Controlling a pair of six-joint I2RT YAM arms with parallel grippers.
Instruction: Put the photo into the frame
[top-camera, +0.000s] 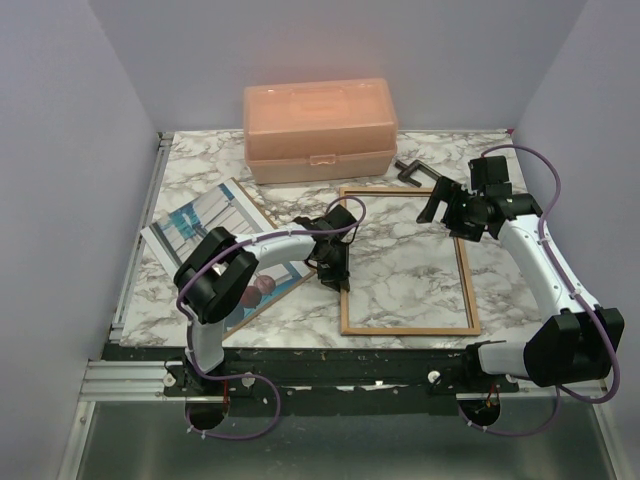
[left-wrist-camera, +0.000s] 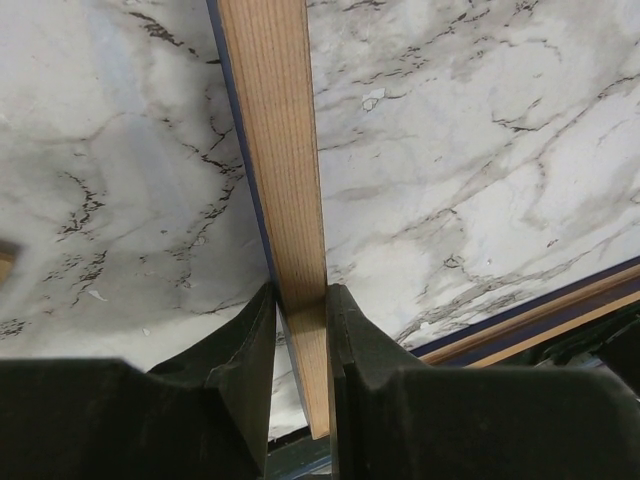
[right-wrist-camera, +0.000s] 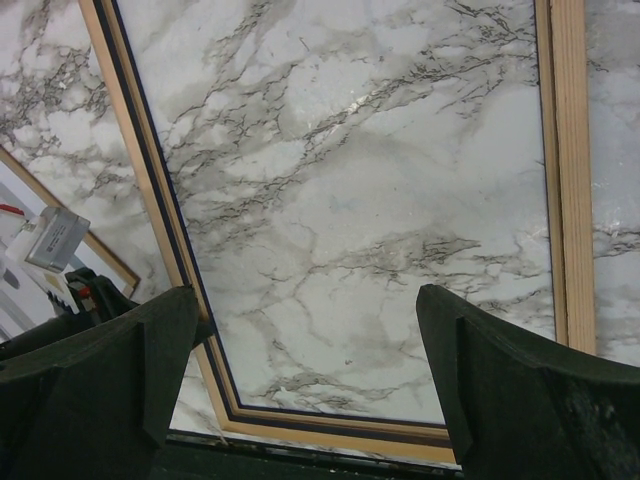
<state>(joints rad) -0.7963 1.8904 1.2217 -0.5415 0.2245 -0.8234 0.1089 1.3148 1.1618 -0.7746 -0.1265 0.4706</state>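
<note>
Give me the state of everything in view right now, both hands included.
the frame, tan back up on the table, empty, left rail gripped.
the photo, picture side up at the left, outside the frame.
left hand, shut on the frame's left rail.
right hand, open above the frame, holding nothing.
peach box, lid shut, at the back.

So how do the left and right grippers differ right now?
The left gripper is shut, pinching the left rail of the frame; the right gripper is wide open and holds nothing. The left one sits at the frame's left side, while the right one hangs over its far right part. Both are black, two-fingered, and point down at the marble table.
</note>
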